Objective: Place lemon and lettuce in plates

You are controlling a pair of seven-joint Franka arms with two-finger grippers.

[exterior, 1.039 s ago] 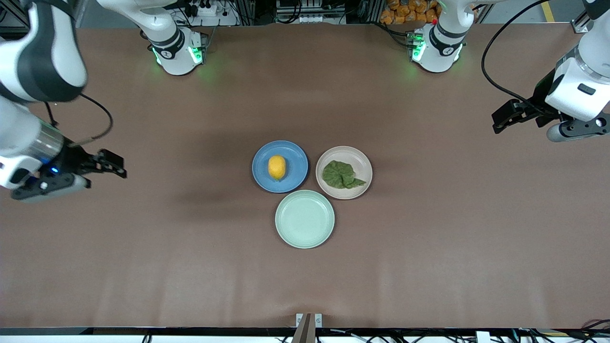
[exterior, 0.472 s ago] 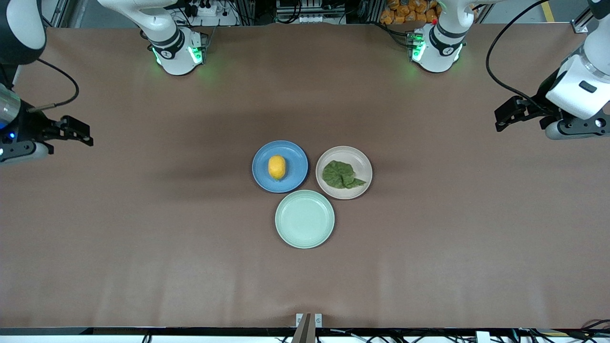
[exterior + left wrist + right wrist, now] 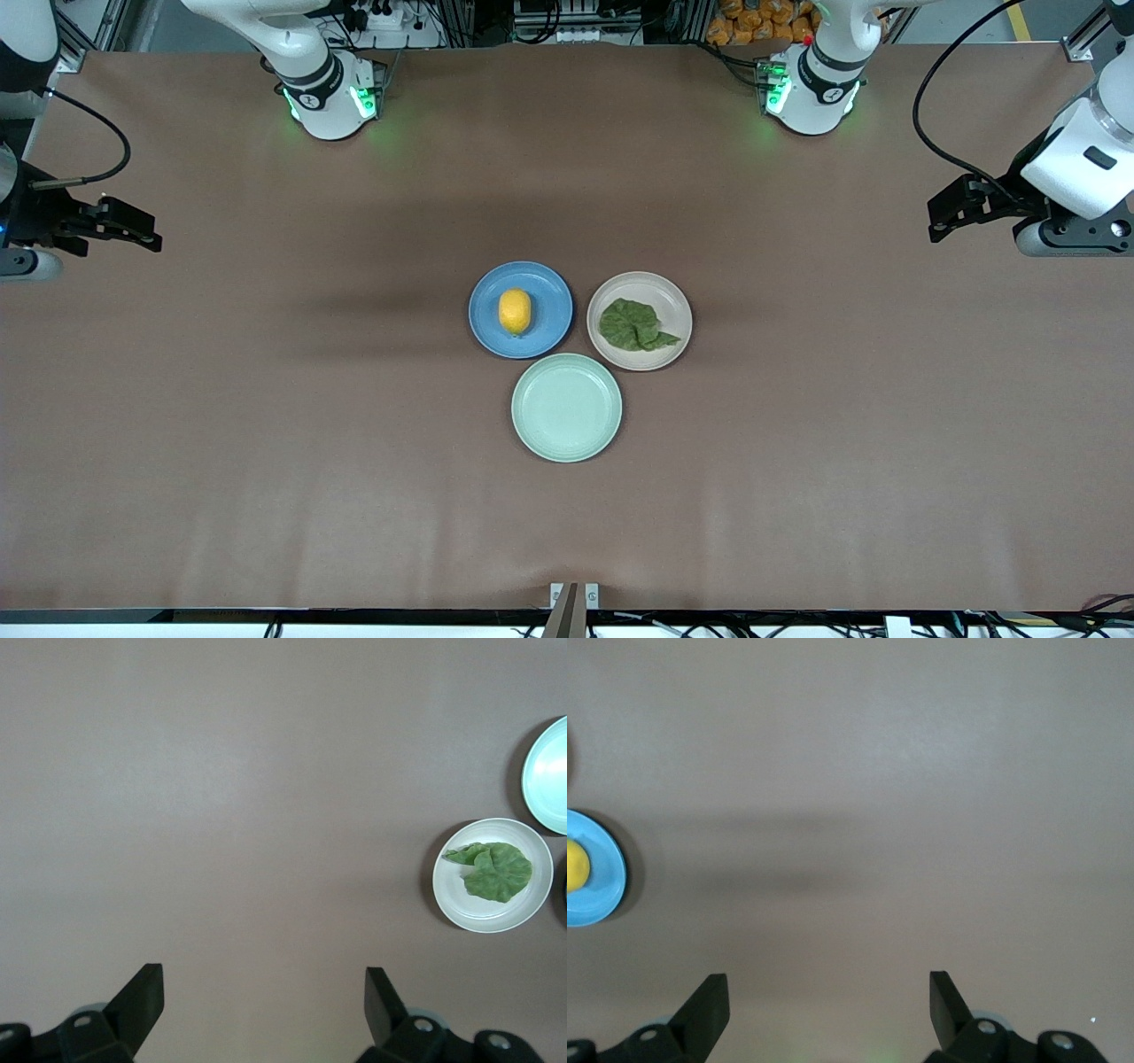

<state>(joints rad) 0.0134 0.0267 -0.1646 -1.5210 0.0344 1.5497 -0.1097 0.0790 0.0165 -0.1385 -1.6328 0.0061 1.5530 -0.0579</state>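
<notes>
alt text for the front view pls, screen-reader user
A lemon lies on a blue plate and a lettuce leaf on a beige plate, beside an empty green plate. Both open grippers, left and right, hang over the table's ends.

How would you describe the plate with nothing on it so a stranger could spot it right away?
Three plates cluster mid-table. The mint-green plate is the one nearest the front camera, just below the blue plate holding the lemon and the pink-beige plate holding the lettuce. It alone is bare.
</notes>
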